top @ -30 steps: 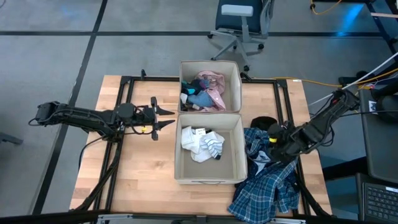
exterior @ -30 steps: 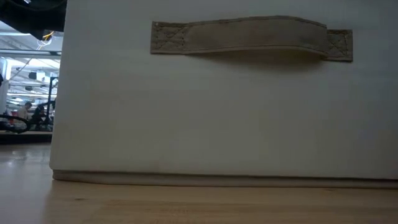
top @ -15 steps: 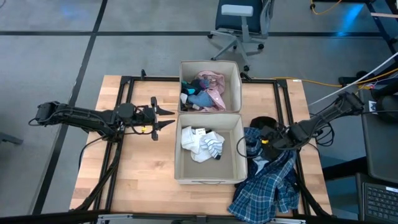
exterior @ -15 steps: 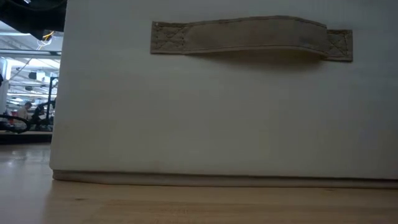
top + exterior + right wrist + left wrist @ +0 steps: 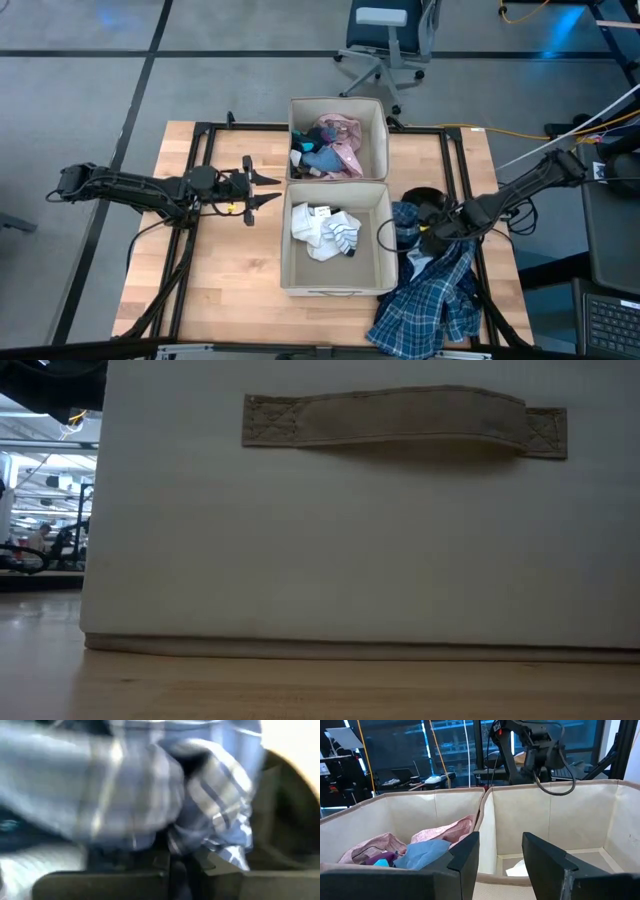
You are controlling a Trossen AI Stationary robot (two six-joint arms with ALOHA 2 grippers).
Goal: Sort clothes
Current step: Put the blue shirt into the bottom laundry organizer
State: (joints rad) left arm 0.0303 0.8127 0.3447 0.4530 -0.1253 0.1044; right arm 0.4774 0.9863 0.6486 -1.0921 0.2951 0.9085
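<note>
Blue-white plaid shirt (image 5: 432, 300): soft checked cotton, crumpled, sprawled on the table to the right of the near beige bin, its lower part trailing to the table's front edge, its upper folds bunched and pinched in my right gripper beside the bin's right wall.

Black garment (image 5: 424, 197): small dark heap just behind the plaid shirt.

White top (image 5: 312, 229) with striped grey socks (image 5: 343, 238): rumpled, in the near bin.

Pink shirt (image 5: 341, 135), blue and teal socks (image 5: 318, 156): heaped in the far bin.
</note>
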